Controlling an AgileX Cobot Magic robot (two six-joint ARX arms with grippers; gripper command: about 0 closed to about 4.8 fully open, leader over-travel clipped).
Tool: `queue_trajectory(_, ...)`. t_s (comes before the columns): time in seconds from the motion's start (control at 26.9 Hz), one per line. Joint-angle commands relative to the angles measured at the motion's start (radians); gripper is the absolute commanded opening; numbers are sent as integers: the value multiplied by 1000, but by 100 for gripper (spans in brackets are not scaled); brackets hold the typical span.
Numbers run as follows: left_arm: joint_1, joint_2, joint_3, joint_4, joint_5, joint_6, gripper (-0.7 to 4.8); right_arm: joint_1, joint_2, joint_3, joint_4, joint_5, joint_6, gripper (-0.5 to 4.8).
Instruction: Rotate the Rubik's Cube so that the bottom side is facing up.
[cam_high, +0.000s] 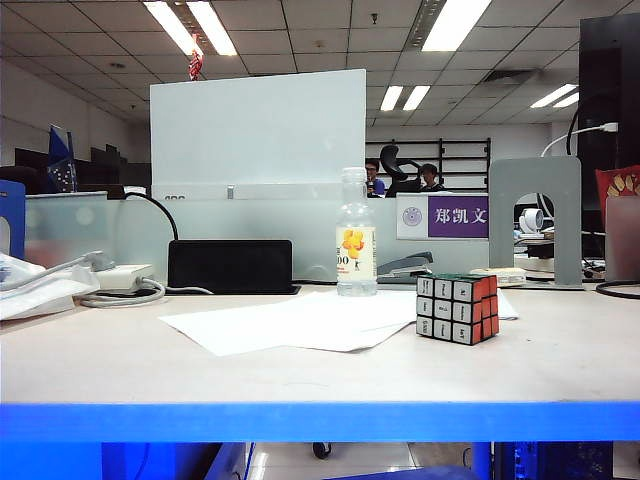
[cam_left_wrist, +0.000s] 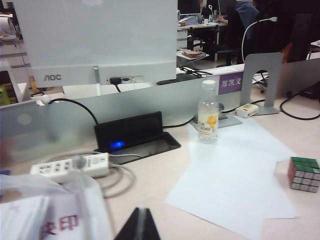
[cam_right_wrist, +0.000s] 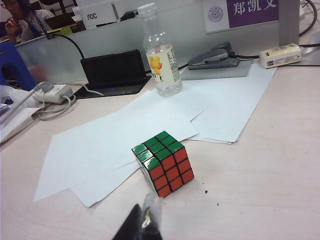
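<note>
- On the pale tabletop (cam_high: 560, 370), the Rubik's Cube (cam_high: 457, 308), a small black-edged 3x3 puzzle cube, stands toward the right side of the exterior view, its green face up, a red face to the right and a white face toward that camera.
- It sits flat at the edge of the loose white paper sheets (cam_high: 300, 322), with nothing gripping it.
- Behind it and to the left, well apart, a clear plastic bottle with a yellow flower label (cam_high: 356, 238) stands upright on the far part of the sheets.
- The left gripper (cam_left_wrist: 138, 227) shows only as dark fingertips close together at the edge of its wrist view; it is nearly closed, hanging above the table well away from the cube, which lies far off to one side in that view.
- The right gripper (cam_right_wrist: 143, 226) hangs above the table just short of the cube, which fills the middle of its wrist view; its dark tips appear drawn together with nothing between them.
- A black rectangular box (cam_high: 230, 266) and a white power strip (cam_high: 122, 277) lie along the back of the table.
</note>
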Motion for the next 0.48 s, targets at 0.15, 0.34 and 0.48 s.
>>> queue_trajectory(0.15, 47, -3, 90, -13, -71, 185, -6, 0, 0, 4, 11, 6, 0, -1)
queue_trajectory(0.34, 98, -3, 166, -13, -71, 182, -6, 0, 0, 4, 11, 6, 0, -1)
queue_trajectory(0.48, 133, -3, 198, -13, -70, 182, -6, 0, 0, 4, 11, 6, 0, -1)
